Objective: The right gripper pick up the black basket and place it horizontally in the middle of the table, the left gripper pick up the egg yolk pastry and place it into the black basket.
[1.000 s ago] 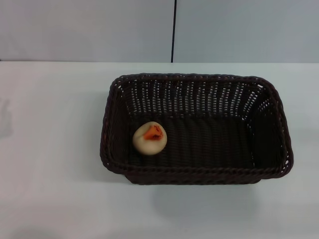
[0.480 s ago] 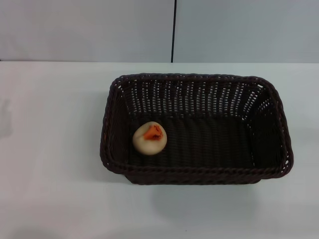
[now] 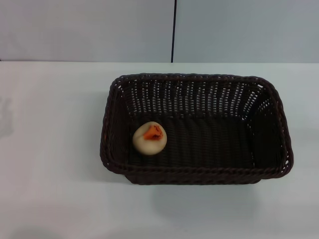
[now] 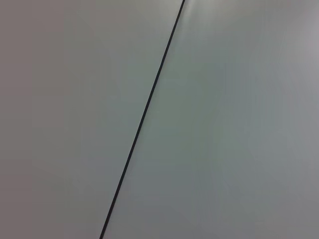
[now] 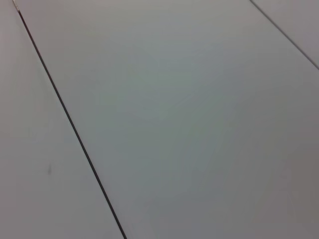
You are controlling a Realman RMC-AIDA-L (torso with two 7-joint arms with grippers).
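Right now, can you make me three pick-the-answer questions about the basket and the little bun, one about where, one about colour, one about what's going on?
1. Where is the egg yolk pastry?
A. On the table beside the basket
B. Inside the black basket, near its left end
C. Balanced on the basket's rim

2. What colour is the patch on top of the pastry?
A. Orange
B. Green
C. Blue

3. How does the black basket sit?
A. Tipped on its side
B. Upside down
C. Upright on the table, open side up

Answers:
1. B, the head view shows it on the basket floor by the left wall.
2. A, a bright orange patch shows on the cream ball.
3. C, you can look straight down into it. No pincer shows in any view.
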